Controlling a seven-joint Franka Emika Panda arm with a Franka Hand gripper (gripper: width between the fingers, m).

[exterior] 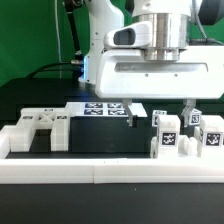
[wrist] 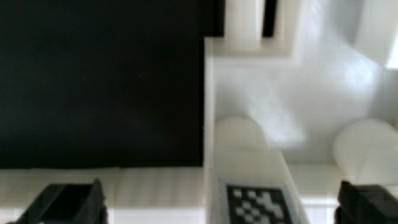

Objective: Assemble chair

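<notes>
1. In the exterior view, the gripper hangs low over the black table, toward the exterior view's right. Its two dark fingers stand wide apart, so it is open and clamps nothing.
2. Below the space between the fingers stand the tagged chair blocks. They are small white upright pieces, close together and just beside the white rail. More of them continue toward the exterior view's right edge.
3. The slotted chair slab lies flat at the exterior view's left, well apart from the gripper. It also lies near the rail.
4. The marker board lies flat farther back on the table, between the slab and the gripper.
5. The rail runs across the whole exterior view, with black table still in front of it.
6. In the wrist view, both fingers are seen far from each other, with no piece pressed between them.
7. Between them stands a tagged post with a rounded top, and a second rounded post is beside it.
8. Beyond the posts there is a broad white surface, but which chair piece it is I cannot tell. The black table fills the other side.
</notes>
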